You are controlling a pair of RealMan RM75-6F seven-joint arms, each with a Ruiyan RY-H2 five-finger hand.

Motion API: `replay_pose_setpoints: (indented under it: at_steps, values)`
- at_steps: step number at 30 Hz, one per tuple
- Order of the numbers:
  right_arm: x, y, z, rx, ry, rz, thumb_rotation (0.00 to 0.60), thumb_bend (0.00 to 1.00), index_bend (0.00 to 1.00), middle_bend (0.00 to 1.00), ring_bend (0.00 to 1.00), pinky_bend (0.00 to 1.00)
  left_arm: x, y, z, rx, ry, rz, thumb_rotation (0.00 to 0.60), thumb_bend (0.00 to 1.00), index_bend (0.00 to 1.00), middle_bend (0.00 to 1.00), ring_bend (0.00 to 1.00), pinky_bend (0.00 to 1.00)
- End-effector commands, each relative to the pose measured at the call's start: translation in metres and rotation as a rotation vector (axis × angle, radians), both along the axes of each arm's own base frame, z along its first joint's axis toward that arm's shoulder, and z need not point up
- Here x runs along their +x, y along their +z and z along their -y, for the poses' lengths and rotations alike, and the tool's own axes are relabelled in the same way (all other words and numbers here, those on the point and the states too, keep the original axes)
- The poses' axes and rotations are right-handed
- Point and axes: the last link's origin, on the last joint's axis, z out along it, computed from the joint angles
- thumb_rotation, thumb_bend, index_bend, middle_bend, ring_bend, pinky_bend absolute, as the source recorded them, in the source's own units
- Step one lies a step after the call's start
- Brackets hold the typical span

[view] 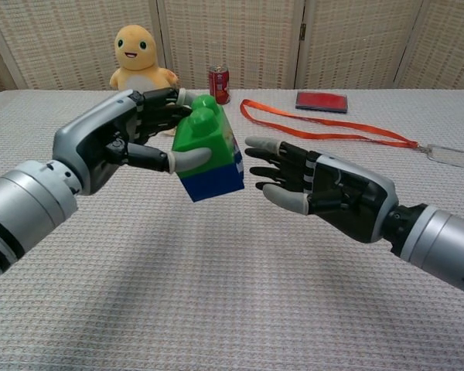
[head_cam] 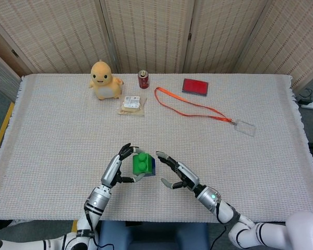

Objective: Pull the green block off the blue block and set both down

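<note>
A green block (view: 203, 131) (head_cam: 142, 162) sits joined on top of a blue block (view: 213, 178) (head_cam: 153, 165), both held above the table. My left hand (view: 120, 139) (head_cam: 120, 166) grips the green block from the left, fingers on its far side and thumb on its near side. Just right of the blocks my right hand (view: 321, 193) (head_cam: 175, 173) is open, its fingertips (view: 255, 147) a small gap from the blue block, not touching it.
At the far side of the table stand a yellow plush toy (view: 141, 52), a red can (view: 219, 83), a red card case (view: 322, 101) and an orange lanyard (view: 325, 131) with a clear badge. A small wrapped packet (head_cam: 131, 103) lies near the toy.
</note>
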Motion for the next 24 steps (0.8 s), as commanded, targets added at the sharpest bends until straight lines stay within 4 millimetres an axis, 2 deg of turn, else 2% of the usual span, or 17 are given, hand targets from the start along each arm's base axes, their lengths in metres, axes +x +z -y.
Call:
replay_pose_setpoints:
  at_steps: [1,9,17,21,24]
  values:
    - [0.005,-0.002,0.003,0.010,0.000,-0.001,0.600,0.49,0.03,0.02,0.00,0.00,0.001,0.000,0.002,-0.003,-0.002,0.005,0.600,0.39,0.48,0.72,0.21,0.00]
    - [0.009,-0.010,0.000,0.025,0.005,-0.007,0.600,0.49,0.04,0.03,0.00,0.00,0.004,-0.002,0.004,-0.010,-0.006,0.008,0.600,0.39,0.48,0.72,0.21,0.00]
    - [0.014,-0.011,0.001,0.010,-0.012,0.002,0.600,0.49,0.18,0.08,0.05,0.00,0.006,-0.004,0.007,-0.020,-0.011,0.012,0.600,0.39,0.48,0.72,0.21,0.00]
    - [0.015,-0.013,0.001,0.000,-0.022,-0.001,0.600,0.49,0.29,0.18,0.12,0.01,0.006,-0.006,0.007,-0.024,-0.013,0.011,0.600,0.39,0.48,0.72,0.21,0.00]
    - [0.016,-0.014,0.002,-0.019,-0.036,0.000,0.600,0.49,0.38,0.24,0.18,0.05,0.007,-0.007,0.008,-0.026,-0.014,0.015,0.600,0.39,0.48,0.72,0.21,0.00]
